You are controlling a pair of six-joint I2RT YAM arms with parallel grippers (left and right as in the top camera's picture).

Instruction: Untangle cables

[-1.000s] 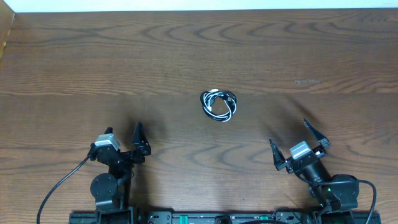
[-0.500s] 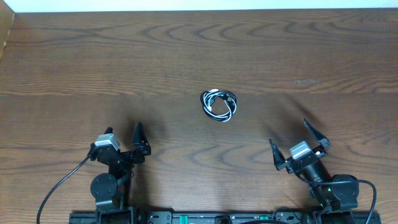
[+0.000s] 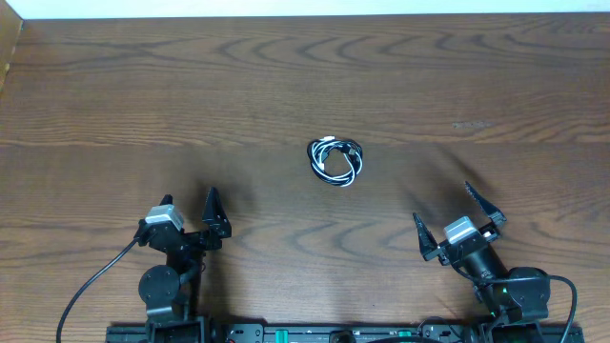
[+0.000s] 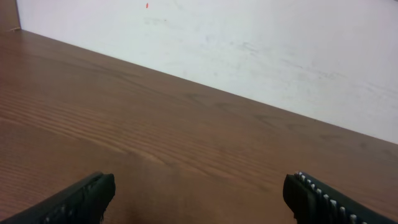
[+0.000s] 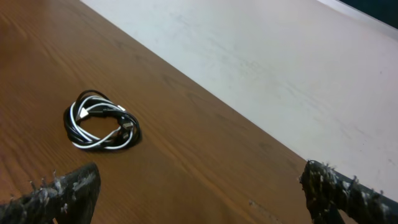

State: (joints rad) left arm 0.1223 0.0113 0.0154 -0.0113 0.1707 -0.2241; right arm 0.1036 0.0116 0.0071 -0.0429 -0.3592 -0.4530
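The cables (image 3: pixel 327 145) lie as one small coil on the wooden table (image 3: pixel 143 95), near its middle, a black cord and a white cord looped together. In the right wrist view the same coil (image 5: pixel 127 129) lies ahead and to the left. My left gripper (image 3: pixel 191 206) stands open near the front edge, far to the coil's lower left. Its fingers (image 4: pixel 87 196) frame only bare wood, with the left gripper (image 4: pixel 199 190) holding nothing. My right gripper (image 3: pixel 450 217) is open at the front right, and in its own view the right gripper (image 5: pixel 199 180) is empty too.
A pale wall (image 4: pixel 280 50) runs along the table's far edge. A wooden side panel (image 3: pixel 10 43) shows at the far left corner. Thick black arm wires (image 3: pixel 91 286) trail off the front left, by the arm bases.
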